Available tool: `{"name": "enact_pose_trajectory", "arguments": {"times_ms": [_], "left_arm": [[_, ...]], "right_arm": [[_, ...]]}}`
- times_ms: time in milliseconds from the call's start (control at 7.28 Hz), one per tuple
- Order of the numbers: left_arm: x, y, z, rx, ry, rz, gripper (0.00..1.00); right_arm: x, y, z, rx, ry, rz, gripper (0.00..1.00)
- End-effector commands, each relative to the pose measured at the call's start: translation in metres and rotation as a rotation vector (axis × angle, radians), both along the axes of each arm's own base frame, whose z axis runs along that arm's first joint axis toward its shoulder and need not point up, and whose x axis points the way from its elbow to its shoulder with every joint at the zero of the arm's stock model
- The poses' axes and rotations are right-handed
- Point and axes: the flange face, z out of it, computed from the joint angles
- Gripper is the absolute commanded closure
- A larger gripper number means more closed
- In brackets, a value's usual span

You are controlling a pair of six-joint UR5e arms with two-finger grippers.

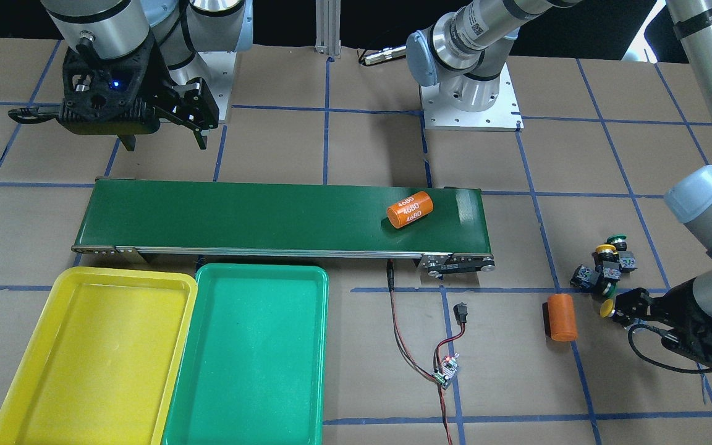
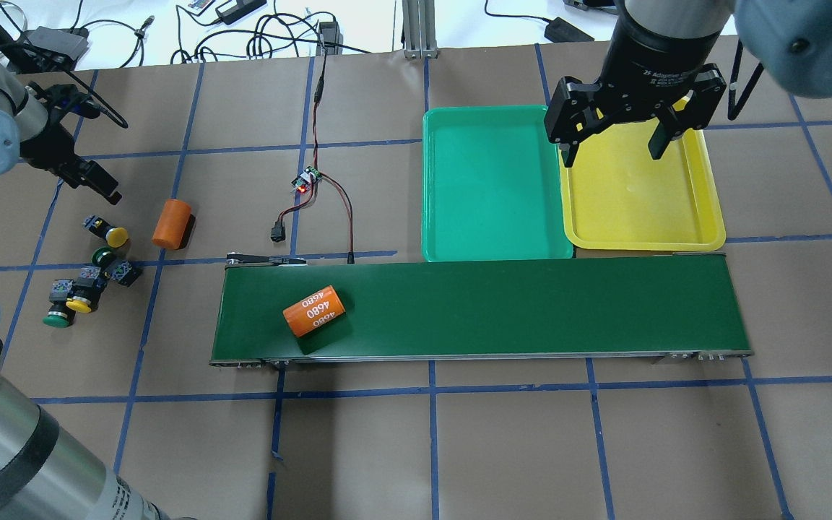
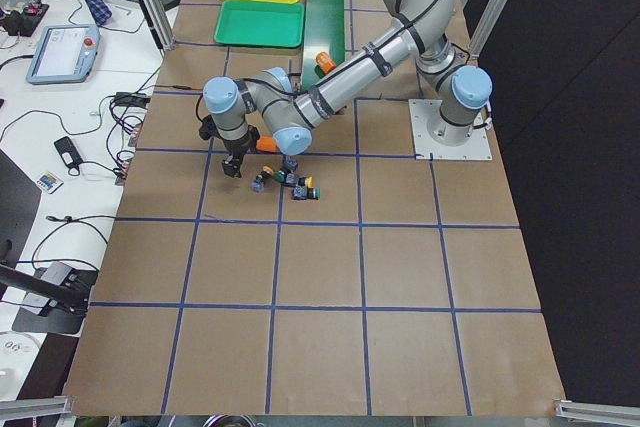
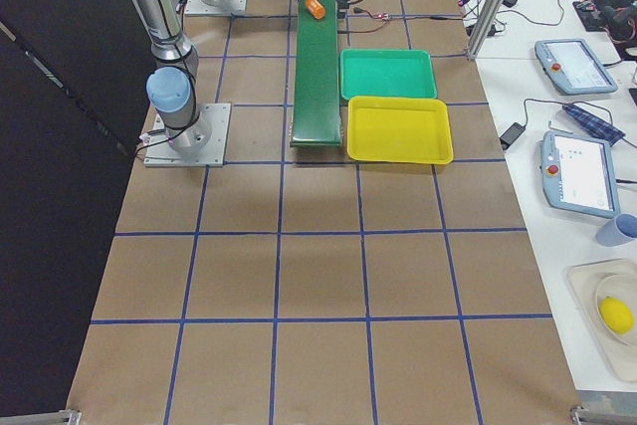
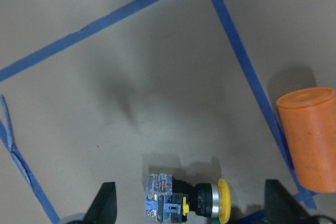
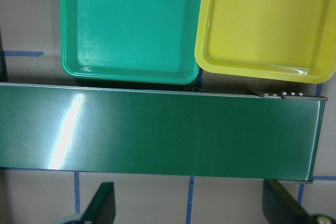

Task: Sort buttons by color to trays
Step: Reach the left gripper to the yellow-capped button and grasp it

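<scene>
left gripper (image 2: pixel 100 185) at far left of table, opened wide. wrist view: both fingertips (image 5: pixel 107 203) well apart, lone yellow button (image 5: pixel 186 206) lying on its side between them, neither finger touching it, nothing held

other three buttons (image 2: pixel 87 285) in a touching clump just nearer the robot: two green caps, one yellow, black bodies knotted together

handling (judgement): small, light, rigid plastic, no crush worry at modest force. the domed cap is smooth and round and likely to slip or roll the part out of the pinch. better to close across the flat sides of the black body or contact block. lone yellow is the clean pick; pulling one from the clump will probably drag its neighbours

plain orange cylinder (image 2: pixel 171 224) just right of the lone button, apart from it, not ours

small circuit board (image 2: pixel 306 180) with wires further right

conveyor belt (image 2: pixel 531 310) across the middle, orange cylinder marked 4680 (image 2: pixel 314 312) near its left end

green tray (image 2: pixel 492 180), then yellow tray (image 2: pixel 640 202), side by side beyond the belt's right half, no button in either

right gripper (image 2: pixel 614 152) high over the tray area, fingers spread wide, empty
</scene>
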Motion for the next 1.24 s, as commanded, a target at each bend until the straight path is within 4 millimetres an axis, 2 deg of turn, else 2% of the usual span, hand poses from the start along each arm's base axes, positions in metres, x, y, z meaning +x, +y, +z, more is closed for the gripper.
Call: {"name": "enact_pose_trajectory", "arguments": {"times_ms": [0,412,825,1099], "left_arm": [[0.002,0.004,-0.025,0.042,-0.003,0.017,0.00],[-0.002,0.016,-0.050,0.097,0.004,0.017,0.00],[-0.002,0.018,-0.053,0.104,0.007,0.016,0.00],[0.002,0.034,-0.069,0.138,0.028,0.029,0.00]], "right_arm": [[0.000,0.000,0.000,0.000,0.000,0.000,0.00],[-0.001,-0.001,-0.001,0.003,0.000,0.000,0.00],[-0.001,-0.001,-0.001,0.003,0.000,-0.001,0.00],[-0.001,-0.001,-0.001,0.003,0.000,-0.002,0.00]]}}
